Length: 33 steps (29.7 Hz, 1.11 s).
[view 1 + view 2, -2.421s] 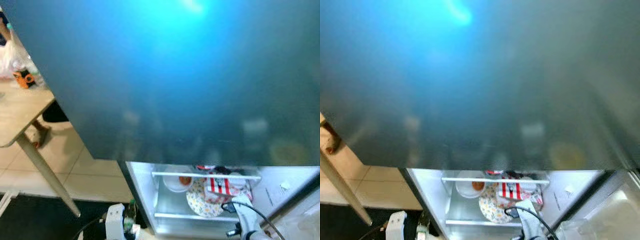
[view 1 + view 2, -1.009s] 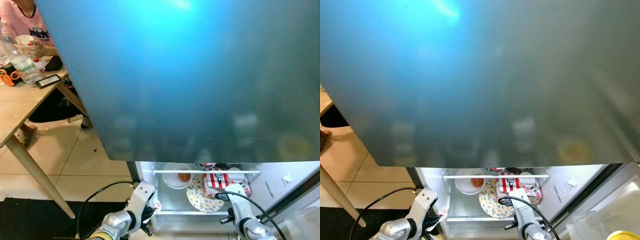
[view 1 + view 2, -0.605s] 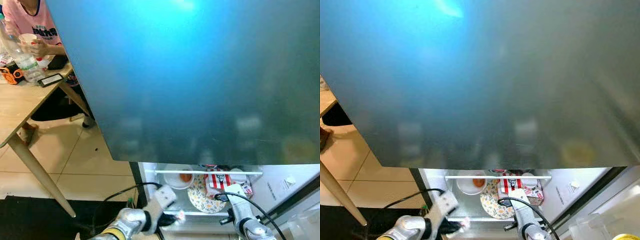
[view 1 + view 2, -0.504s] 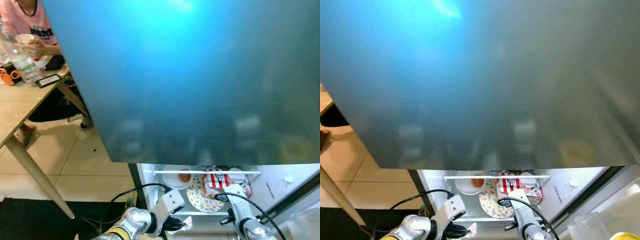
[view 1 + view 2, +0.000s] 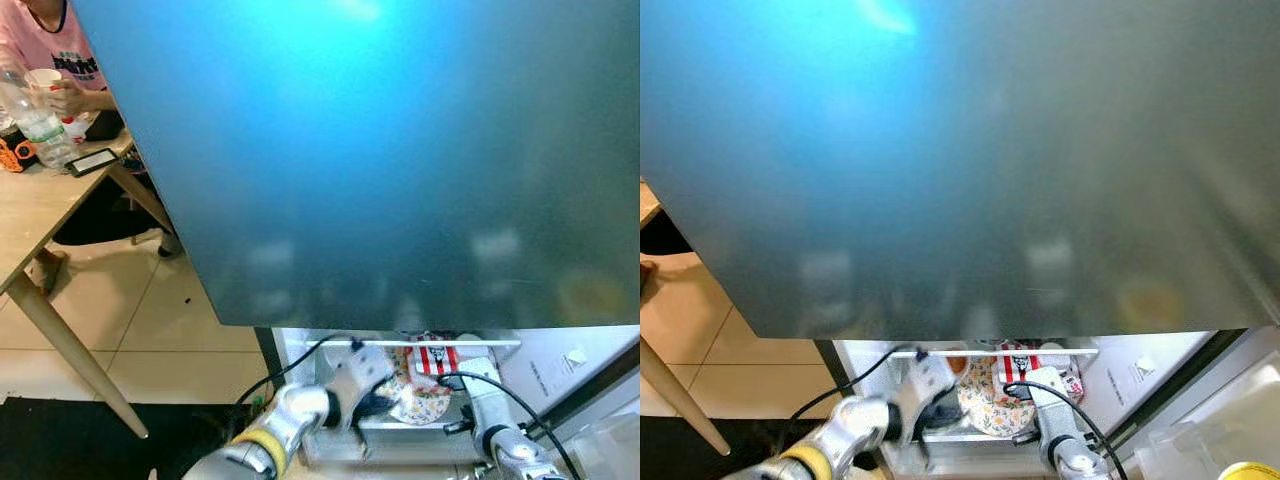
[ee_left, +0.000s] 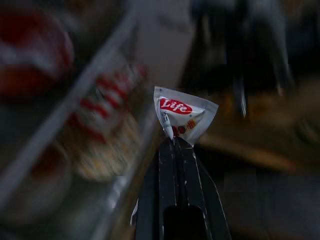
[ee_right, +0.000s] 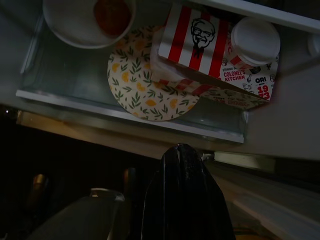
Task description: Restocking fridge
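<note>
My left gripper point(image 6: 175, 142) is shut on a small white sauce sachet point(image 6: 183, 116) with a red "Life" label. In the left eye view that gripper point(image 5: 378, 402) is blurred, low at the front of the open fridge's lit shelf point(image 5: 415, 425). On the shelf are a white bowl point(image 7: 90, 20) holding something orange, a leaf-patterned plate point(image 7: 145, 85), a red-striped KFC box point(image 7: 200, 37) and a white lidded cup point(image 7: 255, 40). My right gripper point(image 7: 182, 150) is shut and holds nothing, just outside the shelf's front edge.
The big blue-grey fridge door point(image 5: 400, 150) blocks most of the head views. A wooden table point(image 5: 40, 220) stands at the left with a water bottle point(image 5: 35, 120) and a phone point(image 5: 90, 160); a person in pink sits behind it. A clear door bin point(image 5: 1200, 440) is at the lower right.
My left arm has swung from the floor side at the left across to the fridge shelf, carrying the sachet. The right arm has barely moved.
</note>
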Available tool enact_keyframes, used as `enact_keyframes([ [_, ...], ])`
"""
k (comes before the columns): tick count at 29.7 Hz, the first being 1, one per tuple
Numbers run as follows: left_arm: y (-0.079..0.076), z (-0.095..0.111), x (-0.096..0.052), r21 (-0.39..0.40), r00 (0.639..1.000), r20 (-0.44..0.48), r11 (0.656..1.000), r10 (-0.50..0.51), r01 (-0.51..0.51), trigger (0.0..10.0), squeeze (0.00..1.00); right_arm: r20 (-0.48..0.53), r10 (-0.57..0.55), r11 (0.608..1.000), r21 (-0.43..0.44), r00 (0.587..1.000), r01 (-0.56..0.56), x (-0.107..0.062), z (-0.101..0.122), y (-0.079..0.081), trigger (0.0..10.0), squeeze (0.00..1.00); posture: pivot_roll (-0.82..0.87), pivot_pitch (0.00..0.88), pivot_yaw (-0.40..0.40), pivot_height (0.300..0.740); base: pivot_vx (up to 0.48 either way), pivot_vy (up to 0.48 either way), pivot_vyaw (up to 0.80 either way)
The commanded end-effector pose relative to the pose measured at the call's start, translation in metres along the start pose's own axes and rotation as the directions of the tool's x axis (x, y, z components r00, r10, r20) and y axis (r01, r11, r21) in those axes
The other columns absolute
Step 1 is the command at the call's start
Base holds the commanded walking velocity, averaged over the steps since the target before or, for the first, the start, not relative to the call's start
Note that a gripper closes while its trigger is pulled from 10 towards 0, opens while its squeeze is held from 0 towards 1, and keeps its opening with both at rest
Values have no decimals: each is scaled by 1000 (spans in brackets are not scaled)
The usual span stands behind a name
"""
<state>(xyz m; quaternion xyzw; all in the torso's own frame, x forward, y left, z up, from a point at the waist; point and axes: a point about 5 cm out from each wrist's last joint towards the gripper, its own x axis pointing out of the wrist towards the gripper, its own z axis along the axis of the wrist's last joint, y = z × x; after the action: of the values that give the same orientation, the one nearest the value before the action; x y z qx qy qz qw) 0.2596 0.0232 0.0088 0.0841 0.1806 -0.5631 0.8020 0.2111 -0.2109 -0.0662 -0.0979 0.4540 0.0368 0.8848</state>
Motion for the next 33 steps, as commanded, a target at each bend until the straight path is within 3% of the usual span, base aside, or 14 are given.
enact_keyframes([
  [1,0,6,3,-2,999,36,1000,16,-16,10000,0,3,-6,1000,16,1000,6,0,1,-2,10000,0,-68,0,21,740,0,0,0],
  [5,9,34,9,52,988,142,996,63,-71,10000,0,0,-9,1000,22,1000,9,0,2,-1,10000,0,-68,0,24,725,0,0,0],
  [12,14,51,10,107,972,207,985,110,-134,10000,0,6,-1,1000,30,1000,1,1,4,2,10000,0,-65,0,26,705,0,0,0],
  [18,15,60,13,57,955,267,987,130,-151,10000,0,32,1,998,69,999,-3,2,11,2,10000,0,-65,0,31,680,0,0,0],
  [33,6,73,22,47,938,325,989,119,-141,10000,0,81,-2,996,89,997,-6,2,24,2,10000,0,-65,0,31,630,0,0,0],
])
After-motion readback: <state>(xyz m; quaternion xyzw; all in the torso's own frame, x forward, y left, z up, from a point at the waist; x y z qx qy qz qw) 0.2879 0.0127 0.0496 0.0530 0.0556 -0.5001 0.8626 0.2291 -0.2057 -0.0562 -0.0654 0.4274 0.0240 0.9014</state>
